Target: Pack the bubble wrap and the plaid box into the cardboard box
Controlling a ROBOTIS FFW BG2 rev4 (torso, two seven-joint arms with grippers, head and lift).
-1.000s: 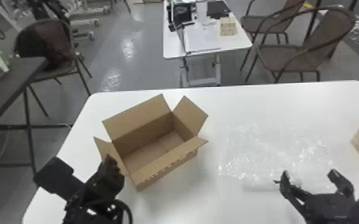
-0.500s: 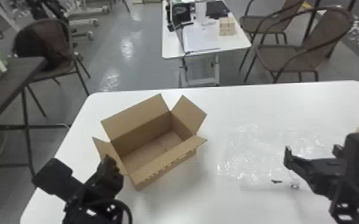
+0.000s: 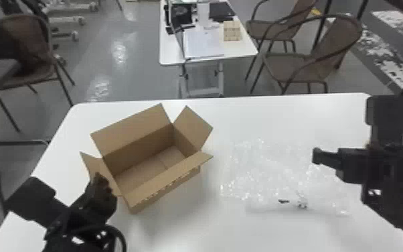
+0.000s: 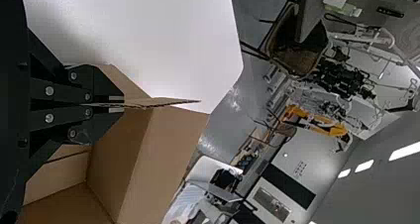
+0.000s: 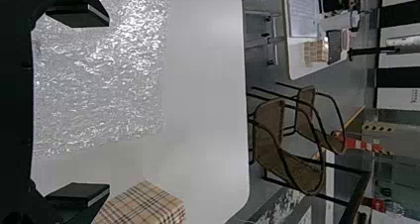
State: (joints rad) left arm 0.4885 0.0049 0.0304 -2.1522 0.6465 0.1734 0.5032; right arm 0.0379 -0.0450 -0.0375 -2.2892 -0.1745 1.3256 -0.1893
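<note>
Reading the head view as a clock centred on our white table [image 3: 277, 231], with twelve at its far edge, we start at ten, where a brown chair [image 3: 16, 50] stands on the floor. At eight we have our left gripper [image 3: 105, 182], its fingers closed on the side flap [image 4: 158, 103] of the cardboard box [image 3: 165, 187]. That box sits upright at nine to ten, flaps spread, and we can see its bare bottom. Past the far edge, at twelve, a small white table [image 3: 207, 50] carries papers and a tan checked block [image 3: 232, 30]. Our bubble wrap [image 3: 261, 177] lies flat at three, a loose clear sheet on the tabletop. Two woven armchairs stand at one, beyond the table. Farther out at three hangs our right gripper [image 3: 348, 164], its fingers wide apart with nothing between them. In the right wrist view we find the plaid box [image 5: 143, 204] on the tabletop, out toward three from the wrap and apart from it
</note>
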